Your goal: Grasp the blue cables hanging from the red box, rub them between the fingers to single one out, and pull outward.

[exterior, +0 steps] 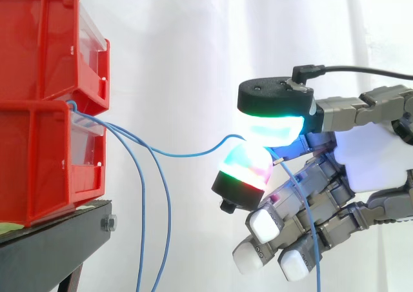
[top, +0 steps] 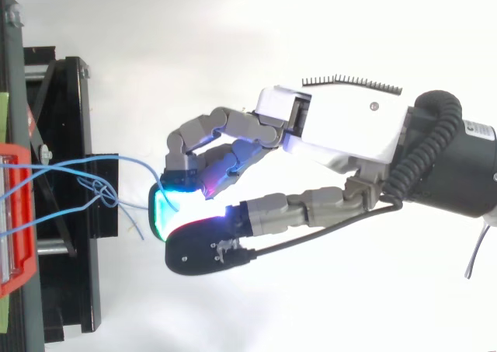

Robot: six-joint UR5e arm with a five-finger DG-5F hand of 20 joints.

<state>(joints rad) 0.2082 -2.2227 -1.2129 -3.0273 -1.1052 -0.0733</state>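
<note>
Blue cables (exterior: 143, 202): thin strands, hanging clear of the desk-height black stand (exterior: 51, 253).

Single cable (exterior: 187, 155): ran sideways in a shallow sag from the bins to the hand (exterior: 374, 156), where it was pinched between the thumb's pad and a finger's pad (exterior: 271, 129). The upper pad glowed cyan-green, the lower red, green and magenta. The cable's far part trailed down across the other fingers, which were curled beneath with white pads.

Remaining cables: dropped in loose loops just beside the stand, well apart from the hand. From above they crossed in a small tangle near the stand's edge.

Red bins (exterior: 39, 47): two, stacked on the stand, with the cables issuing from the front where the upper bin met the lower.

White curtain (exterior: 193, 47): behind everything.
</note>
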